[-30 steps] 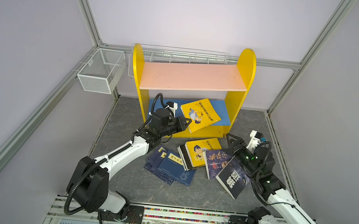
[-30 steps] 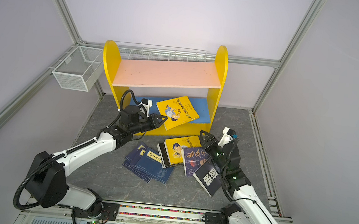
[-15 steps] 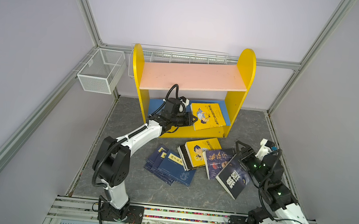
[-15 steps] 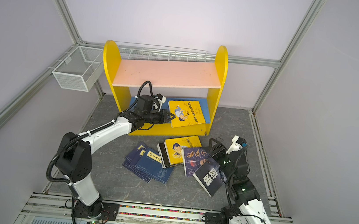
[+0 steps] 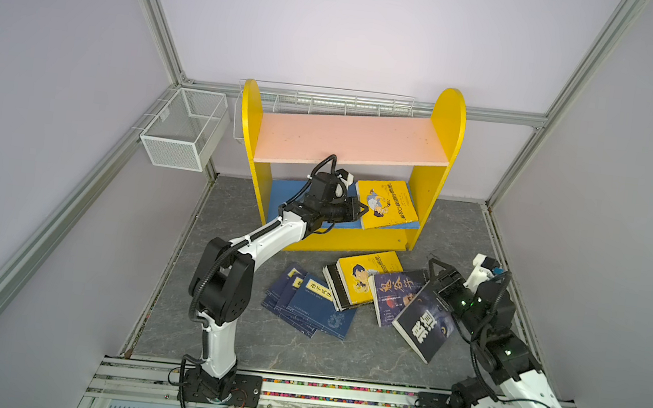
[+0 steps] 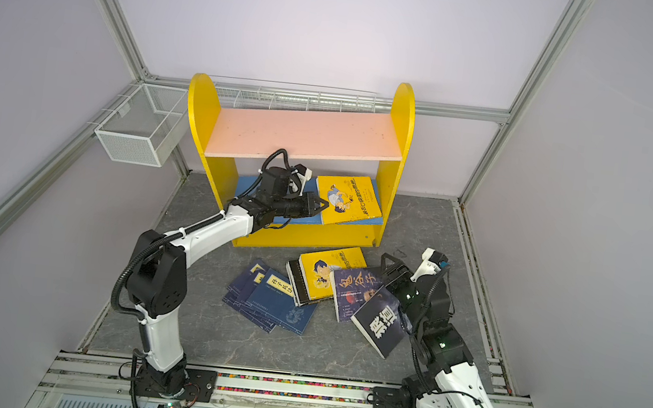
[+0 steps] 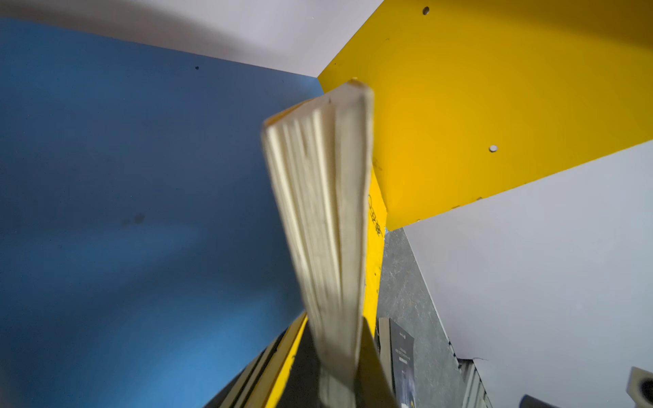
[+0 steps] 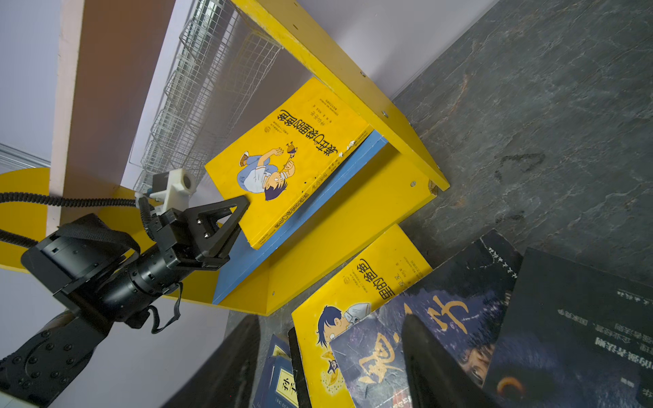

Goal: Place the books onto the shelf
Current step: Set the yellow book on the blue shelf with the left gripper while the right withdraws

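One book at the shelf: yellow cartoon-cover book in the lower bay of the shelf, on the blue lower board and under the pink upper board.
Long axis: along the shelf's length, parallel to the blue board's front edge. Title end toward the right side panel, other short end toward the left gripper.
Tilt: spine edge down on the blue board, cover tipped up and toward the front. Page edge turned to the left wrist camera.
Far end: close against the right side panel; contact unclear.
Left gripper: pinched tight on the book's near short end, reaching into the bay from the left.
Right gripper: jaws spread, nothing held, hanging well above the right end of the pile.
Floor pile: six or so books flat on the grey floor in front of the shelf.
Navy books: fanned and overlapping at the left of the pile.
Second yellow book: middle of the pile, long axis slanting toward the shelf.
Purple book: overlapping the second yellow book's right edge.
Black book: skewed, overlapping the purple one, just beside the right arm.
Wire baskets: on the wall rail, behind and left of the shelf.
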Action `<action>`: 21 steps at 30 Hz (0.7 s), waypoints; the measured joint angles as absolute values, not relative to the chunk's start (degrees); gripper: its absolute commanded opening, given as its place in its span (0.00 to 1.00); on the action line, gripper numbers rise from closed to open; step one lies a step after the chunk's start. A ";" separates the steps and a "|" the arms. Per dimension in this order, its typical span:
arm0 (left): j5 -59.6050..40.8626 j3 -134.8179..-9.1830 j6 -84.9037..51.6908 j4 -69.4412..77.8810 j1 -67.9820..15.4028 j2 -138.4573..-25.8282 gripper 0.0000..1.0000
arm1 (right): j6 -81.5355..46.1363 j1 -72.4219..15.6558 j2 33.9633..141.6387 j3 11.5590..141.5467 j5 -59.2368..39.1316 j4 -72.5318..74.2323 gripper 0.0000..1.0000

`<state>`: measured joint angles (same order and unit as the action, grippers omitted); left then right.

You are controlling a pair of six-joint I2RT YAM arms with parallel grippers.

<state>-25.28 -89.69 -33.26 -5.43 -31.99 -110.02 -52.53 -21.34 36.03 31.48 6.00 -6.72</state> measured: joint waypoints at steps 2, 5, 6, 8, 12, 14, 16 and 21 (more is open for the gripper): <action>-24.23 -90.94 -32.80 -5.32 -31.83 -111.31 0.52 | -52.45 -21.34 36.10 31.46 6.00 -6.72 0.67; -22.59 -93.21 -32.23 -5.67 -32.05 -113.40 0.90 | -52.42 -21.34 36.27 31.46 6.00 -6.72 0.67; -21.63 -93.89 -32.08 -5.85 -32.21 -113.99 0.96 | -52.42 -21.34 36.34 31.44 6.00 -6.74 0.66; -19.53 -94.43 -32.45 -6.22 -32.45 -114.61 1.00 | -52.42 -21.34 36.42 31.44 5.98 -6.79 0.66; -12.12 -94.45 -32.93 -8.99 -32.56 -114.67 1.00 | -52.42 -21.34 36.45 31.38 5.98 -6.81 0.66; -7.62 -94.52 -32.91 -10.48 -32.60 -114.67 1.00 | -52.42 -21.34 36.45 31.38 5.98 -6.85 0.66; -3.55 -94.74 -32.67 -11.64 -32.97 -114.52 1.00 | -52.42 -21.34 36.45 31.38 5.98 -6.85 0.66; 3.62 -94.72 -29.39 -16.12 -35.27 -113.43 1.00 | -52.45 -21.34 36.45 31.27 6.02 -7.73 0.66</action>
<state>3.62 -94.72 -29.39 -16.12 -35.27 -113.43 -52.45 -21.34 36.45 31.27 6.02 -7.73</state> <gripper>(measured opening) 0.997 0.661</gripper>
